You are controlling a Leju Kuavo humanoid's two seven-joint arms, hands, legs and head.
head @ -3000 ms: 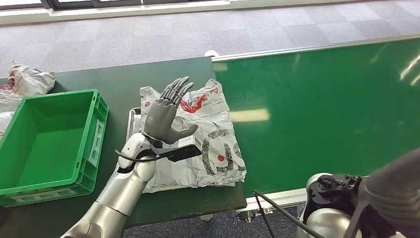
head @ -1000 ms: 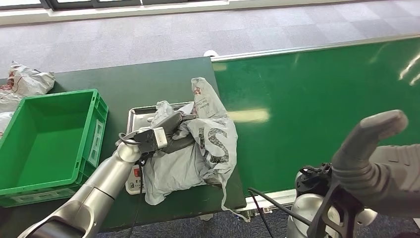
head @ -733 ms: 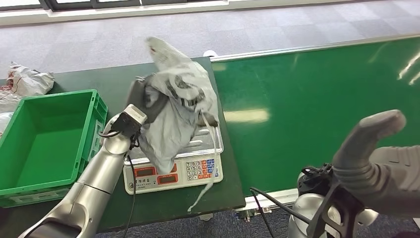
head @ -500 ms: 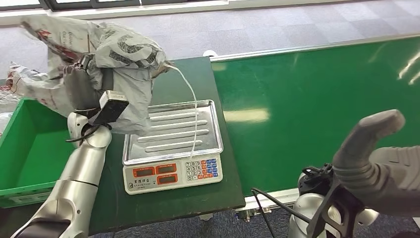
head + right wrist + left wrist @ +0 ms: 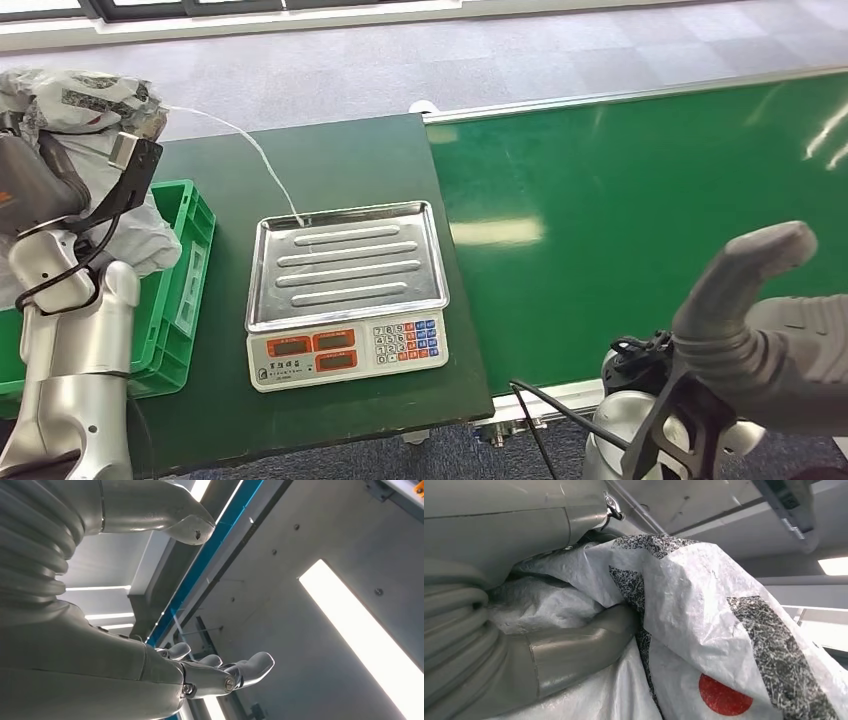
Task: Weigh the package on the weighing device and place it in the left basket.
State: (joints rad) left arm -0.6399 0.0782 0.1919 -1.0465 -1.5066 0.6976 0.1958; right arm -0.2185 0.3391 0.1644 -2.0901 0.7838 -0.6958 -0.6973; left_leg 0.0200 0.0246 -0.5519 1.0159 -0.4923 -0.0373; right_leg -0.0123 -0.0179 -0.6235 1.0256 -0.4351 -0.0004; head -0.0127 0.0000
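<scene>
Left hand [image 5: 30, 180] raised at the far left above the green basket [image 5: 190, 275], fingers [image 5: 574, 645] wrapped into the crumpled grey-white plastic package [image 5: 90, 110] and holding it clear of the worktop [image 5: 330, 160]. Package printed with speckled black letter shapes and a red dot [image 5: 725, 699]; no word readable, since folds break the lettering and the picture edge cuts the bag off. Thin white strip [image 5: 250, 150] trailing from the package down to the far left corner of the scale's steel tray [image 5: 345, 265]. Electronic scale [image 5: 345, 345] in the middle of the dark green worktop, just right of the basket: three red display windows and a blue, white and red keypad on its near face, figures and key labels too small to read. Basket largely hidden behind the left arm and the bag. Green conveyor belt [image 5: 650, 200] to the right. Right hand [image 5: 220, 672] held up at the near right, fingers apart and holding nothing; blurred and partly cut off in the head view.
</scene>
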